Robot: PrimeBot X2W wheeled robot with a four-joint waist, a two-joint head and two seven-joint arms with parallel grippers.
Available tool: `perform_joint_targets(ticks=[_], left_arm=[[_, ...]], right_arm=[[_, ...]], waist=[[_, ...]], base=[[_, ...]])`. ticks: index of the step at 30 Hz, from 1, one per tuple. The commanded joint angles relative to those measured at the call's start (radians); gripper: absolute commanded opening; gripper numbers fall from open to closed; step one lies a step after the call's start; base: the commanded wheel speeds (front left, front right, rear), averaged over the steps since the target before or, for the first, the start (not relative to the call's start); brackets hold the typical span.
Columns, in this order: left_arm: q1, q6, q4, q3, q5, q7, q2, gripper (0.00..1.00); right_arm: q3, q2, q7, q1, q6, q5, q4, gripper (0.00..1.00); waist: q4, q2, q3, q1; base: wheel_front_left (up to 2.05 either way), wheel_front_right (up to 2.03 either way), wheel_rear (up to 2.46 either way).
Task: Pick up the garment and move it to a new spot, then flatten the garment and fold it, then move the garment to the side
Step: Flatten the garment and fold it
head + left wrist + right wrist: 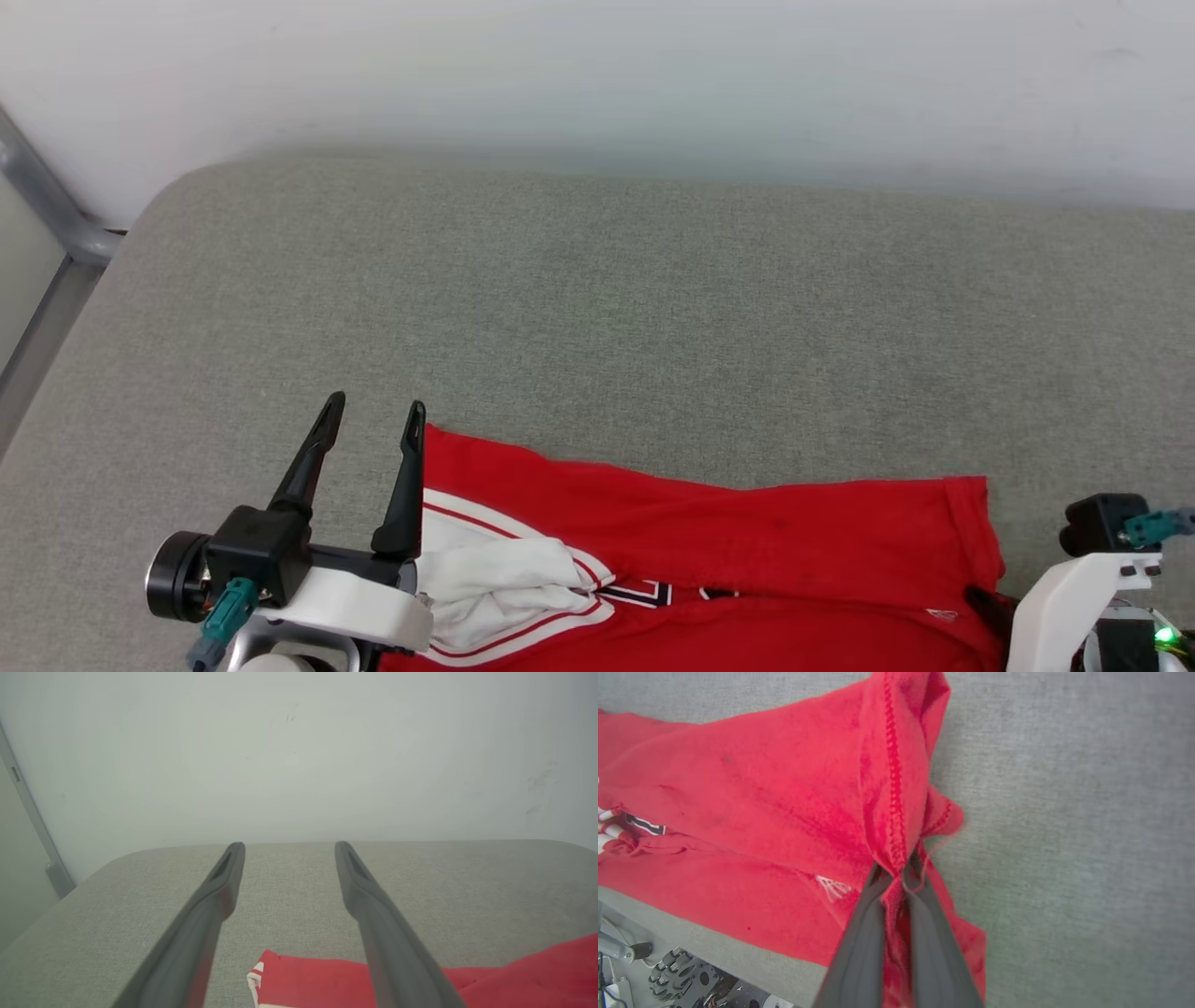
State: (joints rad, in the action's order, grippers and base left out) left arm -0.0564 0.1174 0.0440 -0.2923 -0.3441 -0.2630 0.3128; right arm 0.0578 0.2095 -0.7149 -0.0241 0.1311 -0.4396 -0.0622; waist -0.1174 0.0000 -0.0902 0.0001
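Note:
The garment (709, 551), red with a white sleeve and striped trim, lies bunched along the near edge of the grey surface. My right gripper (896, 870) is shut on the stitched hem of the garment (784, 812), red cloth pinched between both fingers. In the head view, a dark fingertip of the right gripper (985, 602) touches the garment's right end. My left gripper (375, 409) stands open at the garment's left end, nothing between its fingers. From the left wrist, the left gripper (288, 847) hangs above a red corner of the garment (317, 980).
The grey padded surface (597, 308) stretches far and wide behind the garment, ending at a white wall (597, 75). A metal frame (47, 205) runs down the left. Part of the robot's base (677, 975) shows below the surface's near edge.

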Motion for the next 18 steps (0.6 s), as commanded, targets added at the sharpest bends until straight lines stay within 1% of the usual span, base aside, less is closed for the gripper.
perform_joint_targets(ticks=[1,5,12,14,17,18], left_arm=[[0.012,0.002,0.002,0.002,0.008,-0.002,0.006,1.0],[0.021,0.005,0.002,0.001,0.007,-0.002,0.009,1.0],[0.035,0.013,0.004,-0.004,0.006,0.005,0.016,1.0],[0.041,0.014,0.007,-0.006,0.007,0.009,0.019,1.0],[0.047,0.016,0.007,-0.007,0.004,0.012,0.021,1.0],[0.048,0.016,0.007,-0.008,0.002,0.013,0.021,1.0]], right_arm=[[0.019,0.011,-0.007,-0.002,-0.001,0.005,0.009,0.0],[0.086,0.018,-0.025,-0.025,-0.001,0.016,0.019,0.0],[0.257,0.009,-0.068,-0.079,-0.001,0.046,0.047,0.0],[0.294,-0.005,-0.086,-0.082,-0.001,0.043,0.058,0.0],[0.326,-0.04,-0.132,-0.074,-0.001,0.008,0.074,0.0],[0.331,-0.042,-0.146,-0.072,-0.001,0.01,0.084,0.0]], waist=[[0.013,0.0,0.009,-0.0001],[0.033,0.0,0.022,-0.0001],[0.06,0.0,0.044,-0.0001],[0.066,0.0,0.047,-0.0001],[0.071,0.0,0.053,-0.0001],[0.071,0.0,0.055,-0.0001]], base=[[0.0,0.0,0.0],[0.0,0.0,0.0],[0.0,0.0,0.0],[0.0,0.0,0.0],[0.0,0.0,0.0],[0.0,0.0,0.0]])
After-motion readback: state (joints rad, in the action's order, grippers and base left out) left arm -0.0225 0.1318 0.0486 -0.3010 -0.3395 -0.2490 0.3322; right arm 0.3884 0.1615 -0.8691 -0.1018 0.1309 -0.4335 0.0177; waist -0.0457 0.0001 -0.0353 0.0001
